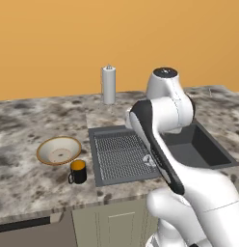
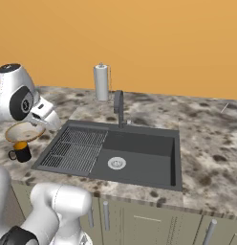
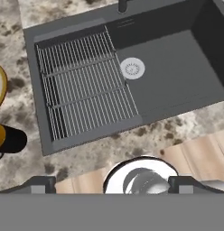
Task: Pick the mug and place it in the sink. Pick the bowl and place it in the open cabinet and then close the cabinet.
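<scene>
On the marbled worktop [image 1: 25, 120], in the left base view, I count one bowl [image 1: 59, 150], one mug [image 1: 78, 171] and one white paper-towel roll [image 1: 108, 85]. The bowl lies left of the sink [image 1: 121, 157], toward the front edge of the worktop, and nothing is inside it except its faint reddish ring. The mug stands upright just beside the bowl, nearer to the front edge, with its handle to the left; its yellow-orange inside holds nothing. The roll stands upright near the back edge, behind the sink. The white arm covers the middle part of the sink, so I see the ribbed drainboard on the left and part of the basin on the right.

From the right base view, again one bowl [image 2: 24, 131], one mug [image 2: 21, 151] and one roll [image 2: 102, 82] are seen, the bowl and mug at the left side of the worktop [image 2: 206, 139], the roll behind the sink. The sink [image 2: 139, 162] is one piece with two parts: the drainboard at the left and the basin at the right. The basin contains only the round silver drain [image 2: 117, 163]. One dark tap [image 2: 119, 107] rises at its back edge.

Looking down from the hand view, the sink [image 3: 177, 76] lies below, with the drain [image 3: 132, 68] in its basin and nothing else in it. The mug [image 3: 10, 139] lies at the left edge of the picture, still on the worktop [image 3: 109, 149] and outside the sink. The pincer [image 3: 112, 184] is spread wide, its two tips far apart, and nothing is between them.
</scene>
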Available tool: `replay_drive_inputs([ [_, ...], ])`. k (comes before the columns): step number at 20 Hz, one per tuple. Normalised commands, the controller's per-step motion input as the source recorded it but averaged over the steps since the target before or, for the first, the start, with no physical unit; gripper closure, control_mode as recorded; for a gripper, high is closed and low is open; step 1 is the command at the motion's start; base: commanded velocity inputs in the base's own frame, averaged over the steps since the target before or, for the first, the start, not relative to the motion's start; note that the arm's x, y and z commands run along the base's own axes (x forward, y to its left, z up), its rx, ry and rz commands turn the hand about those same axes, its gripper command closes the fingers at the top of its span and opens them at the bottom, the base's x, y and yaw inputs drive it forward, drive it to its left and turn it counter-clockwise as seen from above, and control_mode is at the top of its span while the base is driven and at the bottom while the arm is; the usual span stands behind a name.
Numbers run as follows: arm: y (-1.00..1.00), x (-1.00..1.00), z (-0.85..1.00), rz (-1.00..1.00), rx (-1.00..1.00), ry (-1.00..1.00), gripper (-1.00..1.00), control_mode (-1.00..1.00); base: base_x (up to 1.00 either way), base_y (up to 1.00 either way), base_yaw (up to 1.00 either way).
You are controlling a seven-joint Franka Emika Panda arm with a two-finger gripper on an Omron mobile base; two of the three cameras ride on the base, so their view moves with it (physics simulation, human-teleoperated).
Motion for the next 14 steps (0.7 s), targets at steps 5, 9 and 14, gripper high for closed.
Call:
replay_drive_inputs([
  [5,0.45,-0.17,-0.15,-0.17,0.0,0.05,-1.0,-1.0,0.0,0.0,0.0],
  [9,0.55,-0.09,-0.3,-0.05,0.04,0.06,-1.0,-1.0,0.0,0.0,0.0],
  [14,0.57,0.0,-0.21,-0.01,0.12,0.02,-1.0,-1.0,0.0,0.0,0.0],
])
